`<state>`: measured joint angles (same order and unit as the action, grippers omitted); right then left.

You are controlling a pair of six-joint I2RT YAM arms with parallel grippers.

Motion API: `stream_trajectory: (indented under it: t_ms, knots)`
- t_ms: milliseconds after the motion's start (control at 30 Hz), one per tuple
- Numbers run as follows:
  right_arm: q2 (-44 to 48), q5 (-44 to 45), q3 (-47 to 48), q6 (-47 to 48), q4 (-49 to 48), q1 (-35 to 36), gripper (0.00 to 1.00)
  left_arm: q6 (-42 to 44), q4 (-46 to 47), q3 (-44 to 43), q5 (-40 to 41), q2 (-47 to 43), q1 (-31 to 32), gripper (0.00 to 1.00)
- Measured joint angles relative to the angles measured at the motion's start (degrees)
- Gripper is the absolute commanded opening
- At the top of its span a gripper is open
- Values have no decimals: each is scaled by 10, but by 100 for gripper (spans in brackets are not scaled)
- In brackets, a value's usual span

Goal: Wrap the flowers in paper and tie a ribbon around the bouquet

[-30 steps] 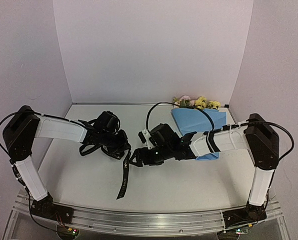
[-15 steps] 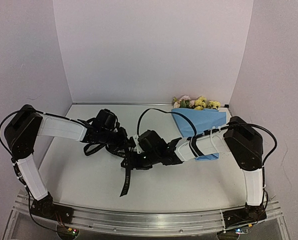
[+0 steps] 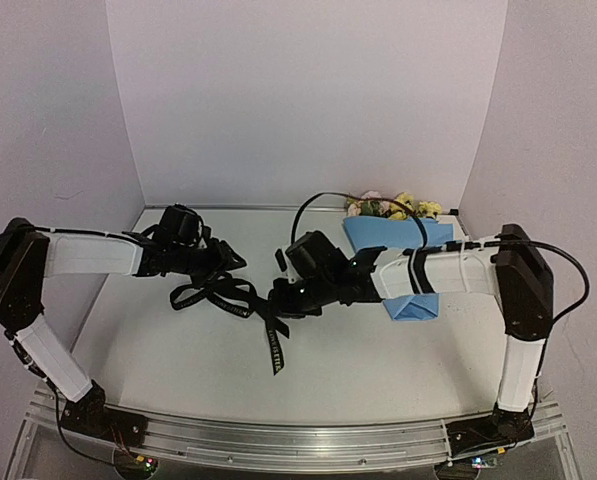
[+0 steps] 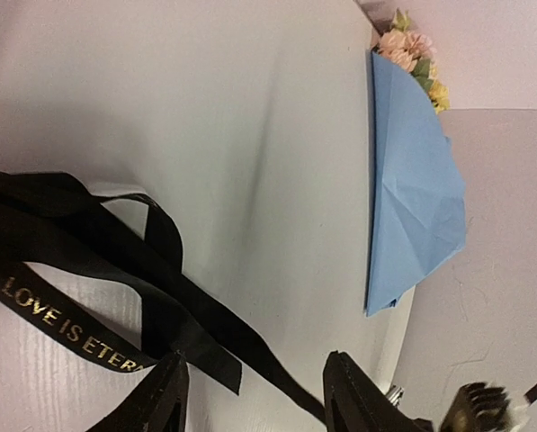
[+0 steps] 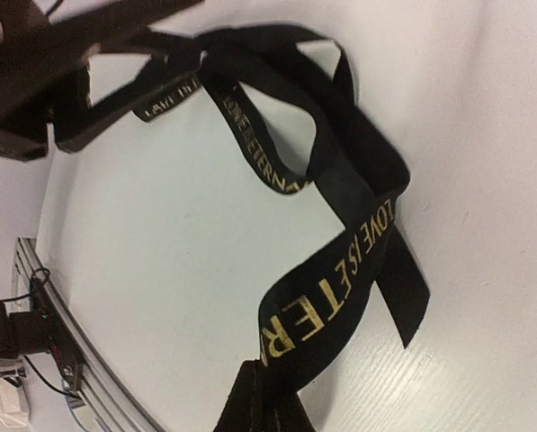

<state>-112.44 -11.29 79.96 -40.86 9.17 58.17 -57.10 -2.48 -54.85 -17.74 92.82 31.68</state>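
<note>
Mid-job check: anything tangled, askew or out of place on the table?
Yes: the ribbon lies in twisted, overlapping loops, well apart from the bouquet at far right. The right gripper pinches one strand; the left gripper is open and empty. Nothing looks torn or spilled.

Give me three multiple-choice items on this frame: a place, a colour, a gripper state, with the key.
1. Where does the bouquet lie?
A) far right of the table, by the back wall
B) near left corner
C) table centre
2. Lettering on the ribbon is:
A) white
B) gold
C) red
3. The right gripper is:
A) open and empty
B) shut on the ribbon
C) out of view
Key: 1 A, its flowers sit by the back wall; 2 B, gold letters show on black; 3 B, the ribbon runs into its closed jaws.
</note>
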Motion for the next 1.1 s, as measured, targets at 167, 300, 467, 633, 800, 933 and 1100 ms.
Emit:
stream_trajectory:
  t_ms: [167,300,467,633,800,933,1100]
  knots:
    - [35,31,72,21,75,-22,0,19,-12,49,24,-76,-25,53]
    - [52,77,110,42,135,-37,0,26,-20,100,28,-92,-82,49]
    - [77,121,113,57,195,-63,0,62,-41,105,43,-69,-127,45]
    - [82,128,125,78,224,-103,0,63,-60,63,51,-20,-80,48]
    - [79,132,136,94,232,-116,0,26,-88,-8,125,26,23,49]
    - [68,132,137,102,236,-120,0,-12,-101,-48,185,65,69,49]
    - [57,132,137,109,239,-129,0,-42,-148,-75,271,107,65,50]
